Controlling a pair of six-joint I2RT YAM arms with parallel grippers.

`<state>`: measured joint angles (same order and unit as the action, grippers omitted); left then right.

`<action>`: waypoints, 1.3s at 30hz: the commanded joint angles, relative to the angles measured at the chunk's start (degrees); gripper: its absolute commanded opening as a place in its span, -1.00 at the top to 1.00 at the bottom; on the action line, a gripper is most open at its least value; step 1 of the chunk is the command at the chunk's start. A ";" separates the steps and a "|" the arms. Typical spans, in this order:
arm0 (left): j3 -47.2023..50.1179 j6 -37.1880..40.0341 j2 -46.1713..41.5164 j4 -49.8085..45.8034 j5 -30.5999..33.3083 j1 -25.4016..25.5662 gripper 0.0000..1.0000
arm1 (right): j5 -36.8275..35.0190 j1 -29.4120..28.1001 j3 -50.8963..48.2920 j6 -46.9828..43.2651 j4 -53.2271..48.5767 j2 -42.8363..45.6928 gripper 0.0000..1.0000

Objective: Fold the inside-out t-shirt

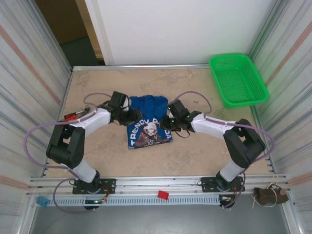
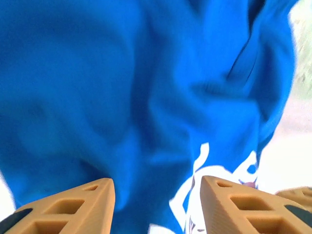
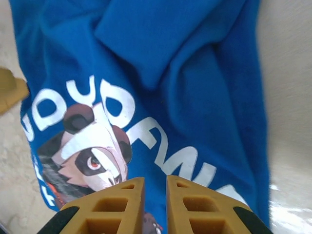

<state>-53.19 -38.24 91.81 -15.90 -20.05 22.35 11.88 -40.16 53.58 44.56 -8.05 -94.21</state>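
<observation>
T-shirt (image 1: 148,124): blue, lying mid-surface (image 1: 97,87), white lettering and a cartoon face up — far half bunched.
Left tool (image 2: 157,189): at the shirt's left edge, fingers spread over the cloth.
Right tool (image 3: 156,187): at its right edge, fingers almost together — whether cloth is pinched, cannot tell.
Basket (image 1: 239,80): green, far right corner, well apart.

Overhead camera looks down; both wrist cameras hug the t-shirt (image 1: 148,122).

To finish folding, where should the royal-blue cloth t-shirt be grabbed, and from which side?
Probably the bunched plain end of the royal-blue cloth t-shirt, at its outer edges, coming in from left and right at once. That far end stands rumpled and gives folds to pinch; the printed near part lies flat.
</observation>
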 commanded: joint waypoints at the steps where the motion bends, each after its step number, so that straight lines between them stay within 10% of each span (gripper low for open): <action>1: 4.27 -5.18 -2.42 5.33 -0.13 1.41 0.02 | -0.01 -1.61 -2.49 1.97 2.96 -1.20 0.71; 15: 7.13 -0.55 -6.36 -3.43 2.61 1.66 0.00 | -15.81 -10.62 -17.01 15.21 -5.52 13.78 0.81; 20: -0.25 5.54 -10.46 -10.08 4.75 -2.45 -0.20 | -15.82 -2.09 -6.66 -1.32 -12.18 17.85 0.05; 26: -11.02 14.70 2.20 -9.68 -3.84 -13.47 -0.25 | -2.67 14.22 12.76 -18.61 -15.24 1.53 -0.60; 39: -23.56 24.65 19.26 -10.89 -2.81 -13.97 -0.36 | 3.68 16.82 33.95 -21.97 -17.59 -24.56 -0.75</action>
<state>-75.13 -17.34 110.52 -25.78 -22.06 8.34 13.30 -22.65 84.66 23.86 -24.53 -117.69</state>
